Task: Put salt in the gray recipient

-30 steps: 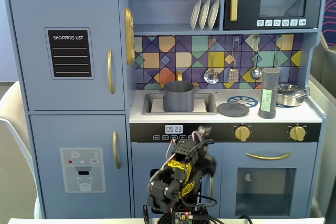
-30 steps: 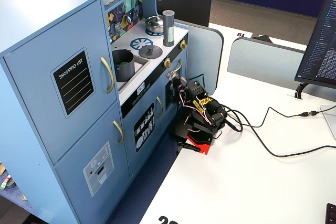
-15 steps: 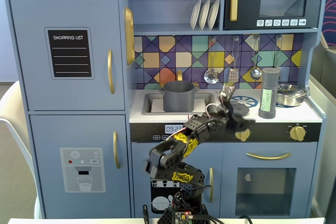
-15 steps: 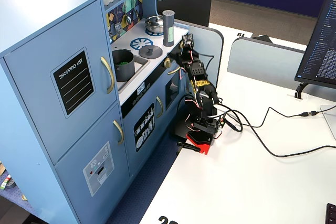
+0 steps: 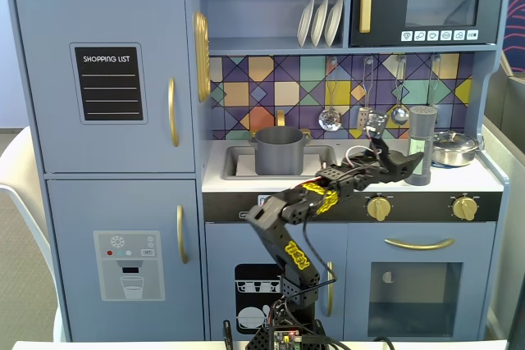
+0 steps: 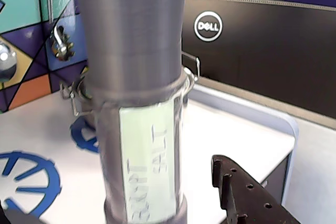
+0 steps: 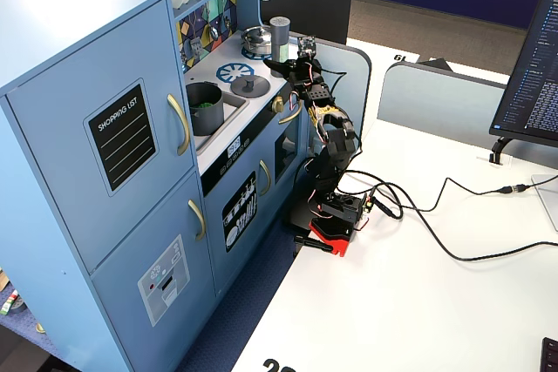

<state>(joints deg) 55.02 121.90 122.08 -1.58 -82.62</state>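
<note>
Toy-kitchen surface [image 5: 492,176] ahead: end effector [image 5: 410,161] spread apart around the upright salt [image 5: 422,133], not yet clamped. Best to close low and square before lifting toward the gray recipient [image 5: 280,150] in the sink.

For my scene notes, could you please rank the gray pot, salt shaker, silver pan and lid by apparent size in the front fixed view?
1. gray pot
2. salt shaker, partly hidden by the end effector
3. silver pan
4. Lid: hidden behind the arm, unrankable.

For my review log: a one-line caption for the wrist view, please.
Salt shaker upright on the toy stove top, close ahead of the open hand, one finger visible beside it.
</note>
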